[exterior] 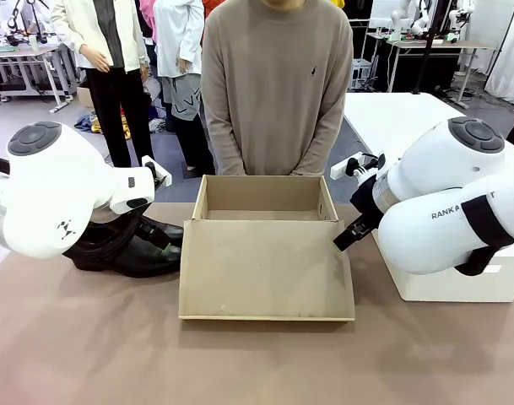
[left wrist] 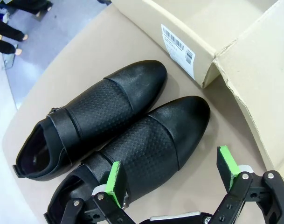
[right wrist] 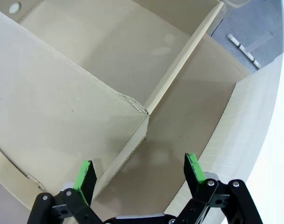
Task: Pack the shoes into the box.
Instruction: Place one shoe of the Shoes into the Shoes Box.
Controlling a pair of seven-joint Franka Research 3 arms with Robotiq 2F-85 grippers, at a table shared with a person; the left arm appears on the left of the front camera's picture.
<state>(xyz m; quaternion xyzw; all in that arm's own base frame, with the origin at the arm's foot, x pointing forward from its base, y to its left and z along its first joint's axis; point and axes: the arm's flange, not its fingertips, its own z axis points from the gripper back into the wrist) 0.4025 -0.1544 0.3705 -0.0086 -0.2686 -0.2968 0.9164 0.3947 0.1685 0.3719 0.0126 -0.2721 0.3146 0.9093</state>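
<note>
The shoes [left wrist: 114,126] are a pair of black leather ones with buckle straps. They lie side by side on the brown table, toes toward the box [left wrist: 188,28]. In the front view the shoes [exterior: 130,246] sit left of the box [exterior: 265,202], partly hidden by my left arm. My left gripper [left wrist: 171,172] hangs open just above the nearer shoe, holding nothing. The box is brown cardboard and stands open, its flap lid [exterior: 265,270] lying flat toward me. My right gripper [right wrist: 139,171] is open and empty over the lid's right edge near the box corner [right wrist: 144,114].
A white rectangular block [exterior: 459,287] stands right of the box, close under my right arm, and shows as a white block [right wrist: 253,140] in the right wrist view. A person [exterior: 278,84] stands at the far side behind the box. A barcode label [left wrist: 178,44] marks the box's left wall.
</note>
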